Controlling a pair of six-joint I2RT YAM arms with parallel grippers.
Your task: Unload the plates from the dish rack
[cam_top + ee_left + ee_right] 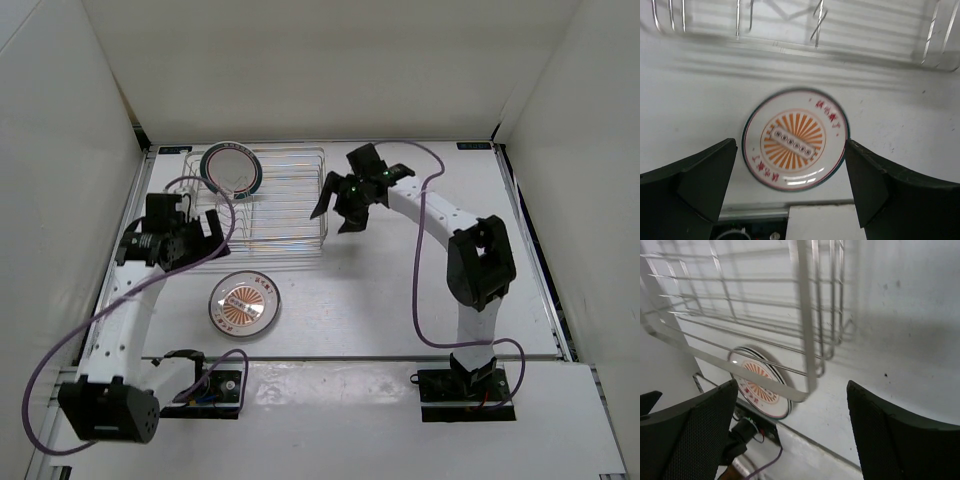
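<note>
Left gripper point(790, 150) fingers fill the bottom of its wrist view, spread wide with nothing between them, hovering over the orange plate point(795, 139). That plate lies flat on the table point(380, 300), just in front of the rack point(300, 150) and apart from it. The right gripper point(792, 387) is also spread and empty, hanging beside the rack's right end wall.

One plate is left in the rack: the teal plate point(230, 168), leaning in the far-left corner. No third plate is in view.

The teal plate looks glazed, so probably stiff, slick and liable to chip if dropped or knocked on wire. Best hold is likely a pinch across its raised upper rim, fingers on front and back faces, then a lift straight up clear of the tines.

In the way: the rack's side wires and tines hem the plate in closely, and the left arm's purple cable point(228, 225) loops over the rack's left end. The orange plate takes up part of the table in front
</note>
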